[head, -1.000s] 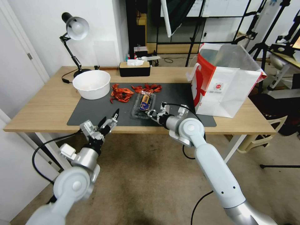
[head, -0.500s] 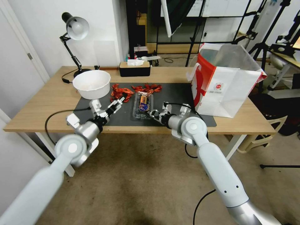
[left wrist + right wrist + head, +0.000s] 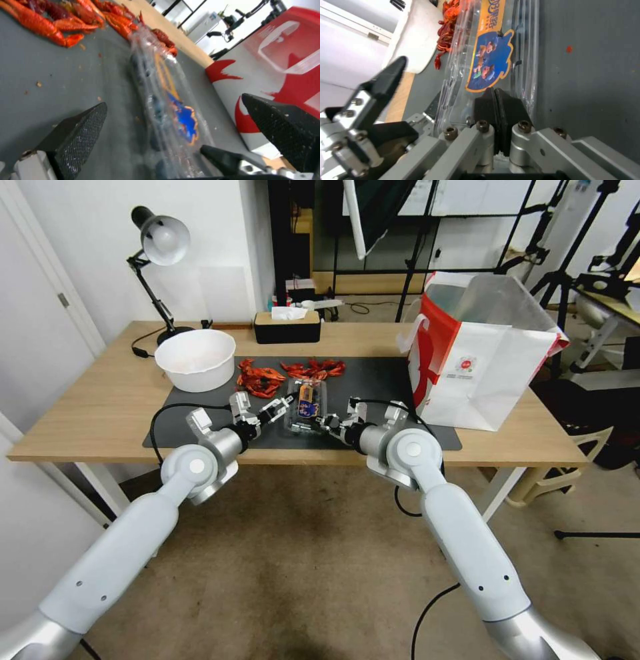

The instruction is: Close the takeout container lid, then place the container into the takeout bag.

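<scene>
Flanking takeout container (image 3: 305,407), crayfish (image 3: 261,380) behind

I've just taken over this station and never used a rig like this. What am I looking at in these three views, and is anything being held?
It is a two-armed robot at a wooden table. The wide picture comes from its head; the other two come from cameras on each wrist.

On the dark mat lies a clear berry container, with red crayfish and a white bowl behind it and the paper bag to the right.

The right end effector has its fingers pressed shut at the container's near edge. The left end effector is open just beside the container, touching nothing.
</scene>
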